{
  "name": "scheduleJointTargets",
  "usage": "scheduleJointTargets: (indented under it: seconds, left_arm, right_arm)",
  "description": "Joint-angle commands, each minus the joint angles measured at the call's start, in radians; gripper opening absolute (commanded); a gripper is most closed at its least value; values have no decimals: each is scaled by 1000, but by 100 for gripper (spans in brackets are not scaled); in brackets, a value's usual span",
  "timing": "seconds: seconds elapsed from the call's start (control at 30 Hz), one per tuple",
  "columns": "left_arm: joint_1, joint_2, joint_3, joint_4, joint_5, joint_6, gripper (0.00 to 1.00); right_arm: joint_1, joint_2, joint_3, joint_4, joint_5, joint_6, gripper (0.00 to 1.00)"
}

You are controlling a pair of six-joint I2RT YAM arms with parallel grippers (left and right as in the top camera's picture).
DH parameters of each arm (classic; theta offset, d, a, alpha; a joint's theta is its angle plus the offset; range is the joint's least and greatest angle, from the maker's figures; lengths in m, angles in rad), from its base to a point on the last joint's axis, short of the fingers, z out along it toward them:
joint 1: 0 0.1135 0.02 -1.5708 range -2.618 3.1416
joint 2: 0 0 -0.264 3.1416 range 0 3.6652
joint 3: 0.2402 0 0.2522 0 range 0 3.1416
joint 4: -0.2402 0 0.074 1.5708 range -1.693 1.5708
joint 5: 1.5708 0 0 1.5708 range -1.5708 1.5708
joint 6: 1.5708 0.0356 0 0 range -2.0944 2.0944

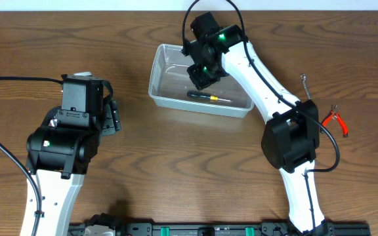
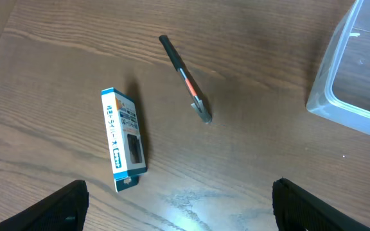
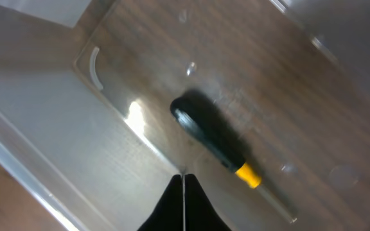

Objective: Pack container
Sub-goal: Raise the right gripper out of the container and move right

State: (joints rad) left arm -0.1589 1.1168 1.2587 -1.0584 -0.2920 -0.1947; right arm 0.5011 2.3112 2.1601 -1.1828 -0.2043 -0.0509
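The clear plastic container (image 1: 157,73) stands at the back middle of the table. A screwdriver (image 1: 209,96) with a black handle and a yellow band lies inside it. My right gripper (image 1: 201,73) hangs over the container, shut and empty. In the right wrist view its closed tips (image 3: 184,181) sit just short of the screwdriver (image 3: 211,138), inside the container's wall (image 3: 40,109). My left gripper (image 1: 115,117) is open and empty to the left of the container. In the left wrist view its wide-apart fingers (image 2: 182,205) hover over bare wood, with the container's corner (image 2: 355,96) at the right.
A blue and white carton (image 2: 123,138) and a thin black tool with a red band (image 2: 185,77) lie on the wood ahead of the left gripper. Red-handled pliers (image 1: 336,122) and a small metal tool (image 1: 304,81) lie at the right.
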Motion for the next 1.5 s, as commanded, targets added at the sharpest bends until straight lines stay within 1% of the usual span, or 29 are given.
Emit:
scheduleJointTargets:
  seconds: [0.0,0.3,0.5,0.7,0.83,1.1,1.2,1.3,1.33,1.4,1.47]
  left_arm:
    - [3,0,13,-4,-8,-6,83]
    - [3,0,13,-4,-8,-6,83]
    - [3,0,13,-6,-8,-6,83]
    - [3,0,13,-18,-8,-6,83]
    - [3,0,13,-19,-8,-6,83]
    - [3,0,13,-18,-8,-6,83]
    - [3,0,13,-18,-8,-6,83]
    - [3,0,13,-18,-8,-6,83]
    - [3,0,13,-18,-8,-6,83]
    - [3,0,13,-18,-8,-6,83]
    - [3,0,13,-18,-8,-6,83]
  right_arm:
    - [-2,33,-4,2,-16,-68,1]
    - [58,93,-4,-5,-38,-143,1]
    - [79,98,-4,-5,-165,-254,1]
    - [83,98,-4,-10,-225,-290,1]
    - [83,98,-4,-45,-275,-359,1]
    - [83,98,-4,-127,-303,-459,1]
    - [83,98,-4,-126,-300,-459,1]
    - [81,98,-4,-91,-282,-429,5]
    - [79,98,-4,-64,-252,-394,7]
    - [74,94,1,-17,-170,-327,8]
    - [64,86,17,24,-43,-239,8]
